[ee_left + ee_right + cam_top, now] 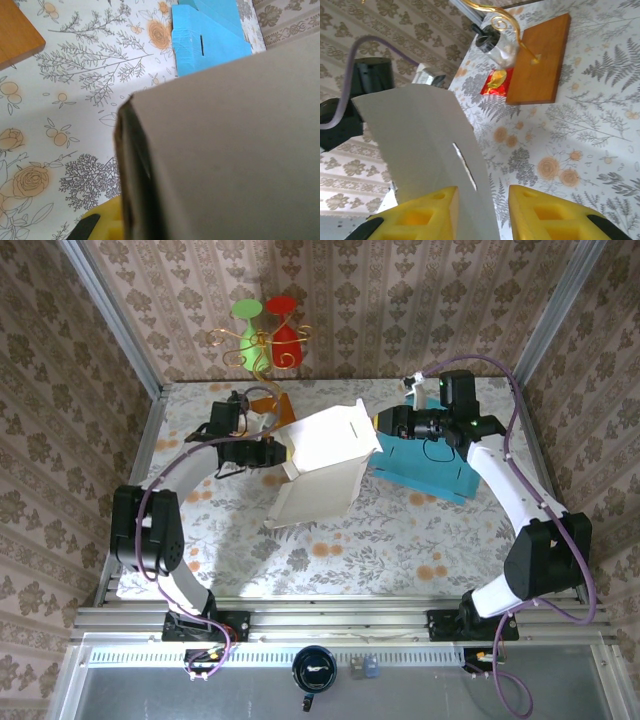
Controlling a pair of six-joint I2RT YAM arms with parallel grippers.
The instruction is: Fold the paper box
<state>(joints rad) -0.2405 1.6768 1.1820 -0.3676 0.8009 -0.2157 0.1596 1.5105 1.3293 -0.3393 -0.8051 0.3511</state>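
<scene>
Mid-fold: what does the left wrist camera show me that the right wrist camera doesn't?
Left wrist, not right: the blue cardboard sheet with its slot. Right wrist, not left: the gold wire stand, a red item at its foot, and a slit in the white paper box. Both: that box, the wooden board and the floral tablecloth.

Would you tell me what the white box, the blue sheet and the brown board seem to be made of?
Box: thin matte card, judging by its sharp creases and a cut slot. Blue sheet: probably similar card, matte, slotted too. Board: apparently wood, smooth orange-brown; the grain is hard to make out.
</scene>
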